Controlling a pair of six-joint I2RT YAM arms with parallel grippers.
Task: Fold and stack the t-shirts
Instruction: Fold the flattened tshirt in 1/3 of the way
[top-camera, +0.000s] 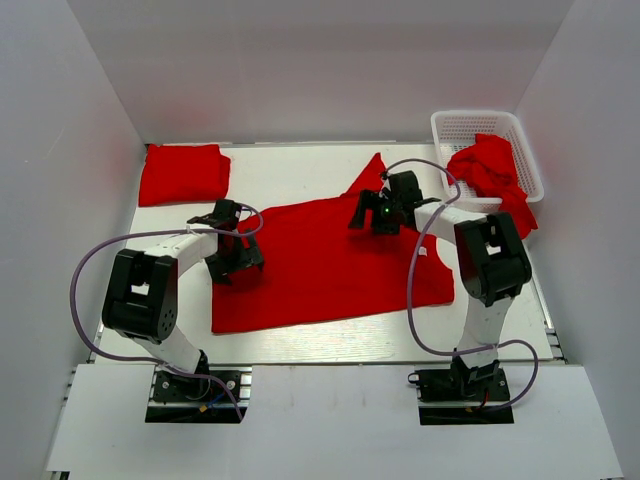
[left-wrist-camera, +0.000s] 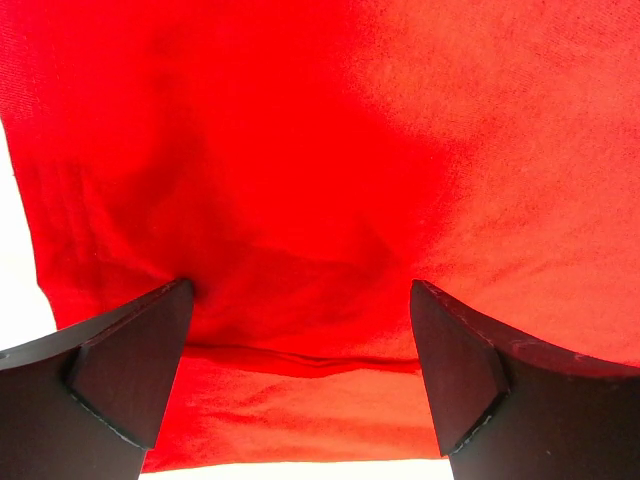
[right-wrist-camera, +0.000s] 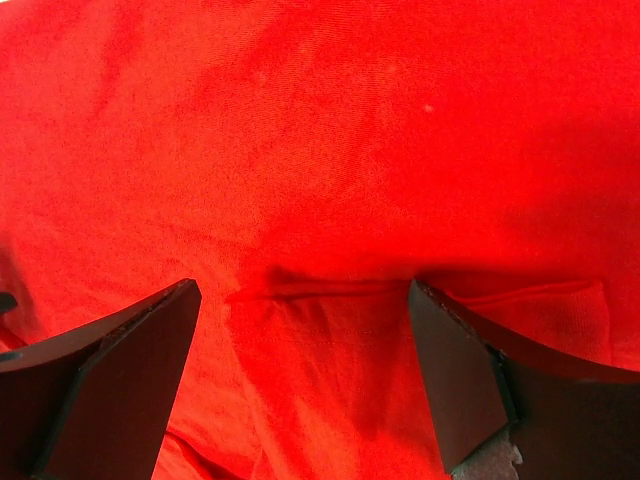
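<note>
Left arm: your left pincer (top-camera: 238, 262) bends down over the left edge of the spread t-shirt (top-camera: 330, 270), jaws wide.
Right arm: your right pincer (top-camera: 385, 215) points down at its far part, jaws wide.
Stack: the folded t-shirt (top-camera: 184, 172) lies far left on the desk (top-camera: 290, 170).

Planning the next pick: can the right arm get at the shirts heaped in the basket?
Probably yes. The crumpled shirts spill over the near rim of the basket, close beside the right arm, with nothing between. Its fingers stand open over the spread shirt.
</note>
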